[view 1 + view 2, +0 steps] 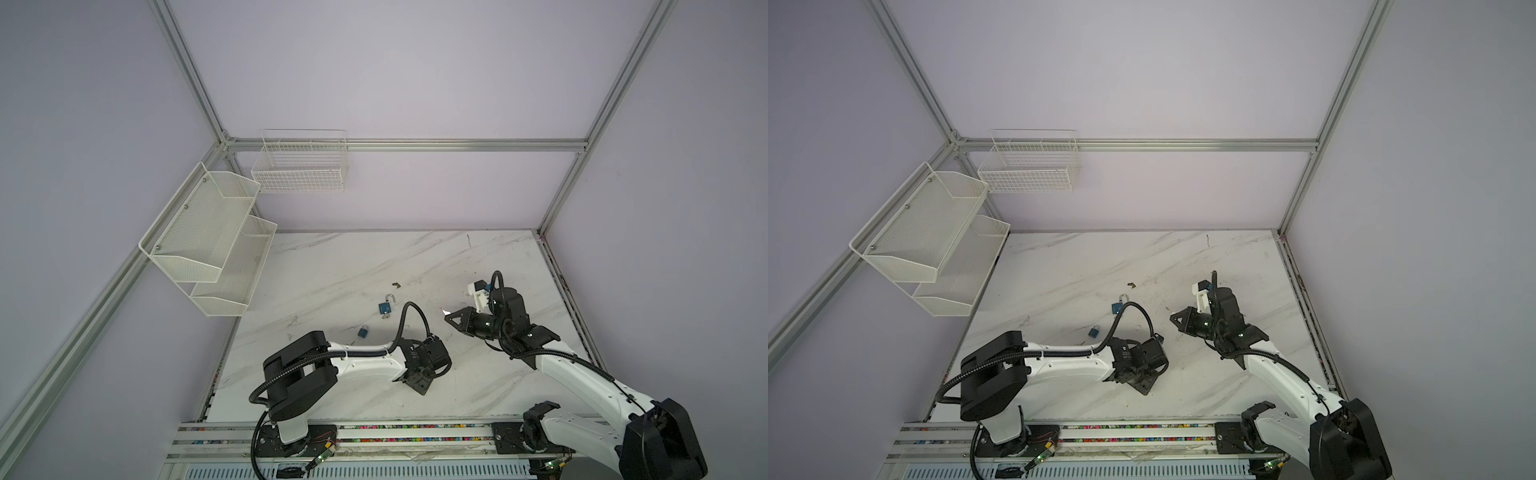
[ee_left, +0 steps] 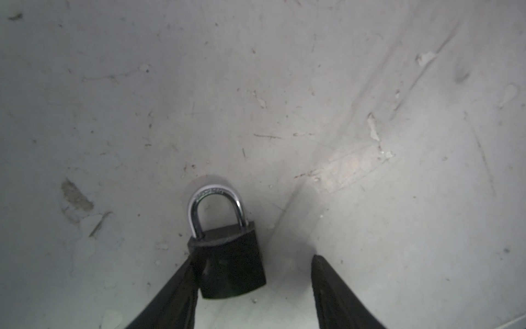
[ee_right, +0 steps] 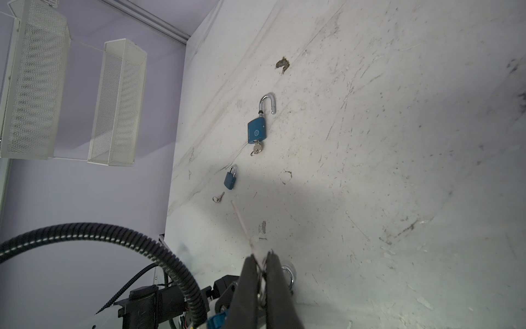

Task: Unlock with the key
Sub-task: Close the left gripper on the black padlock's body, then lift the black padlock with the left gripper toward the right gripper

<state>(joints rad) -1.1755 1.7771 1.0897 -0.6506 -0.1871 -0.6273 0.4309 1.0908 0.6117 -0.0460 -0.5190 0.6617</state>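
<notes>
Left jaws apart, straddling black square-bodied padlock (image 2: pixel 232 262) with chrome shackle (image 2: pixel 215 196), flat on white marble-look table (image 2: pixel 256 85). One finger (image 2: pixel 176 299) touches its body. Shackle engraving illegible. Right jaws together, pinching thin pale strip (image 3: pixel 242 225).

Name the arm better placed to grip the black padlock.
Left: the left gripper straddles the black padlock, jaws open around its body. The right gripper is shut on a small metal piece.

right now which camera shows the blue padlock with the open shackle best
The right wrist view: the open blue padlock is clearest there, shackle swung free, key in its base. In both top views the padlock is tiny. The left wrist view misses it.
</notes>
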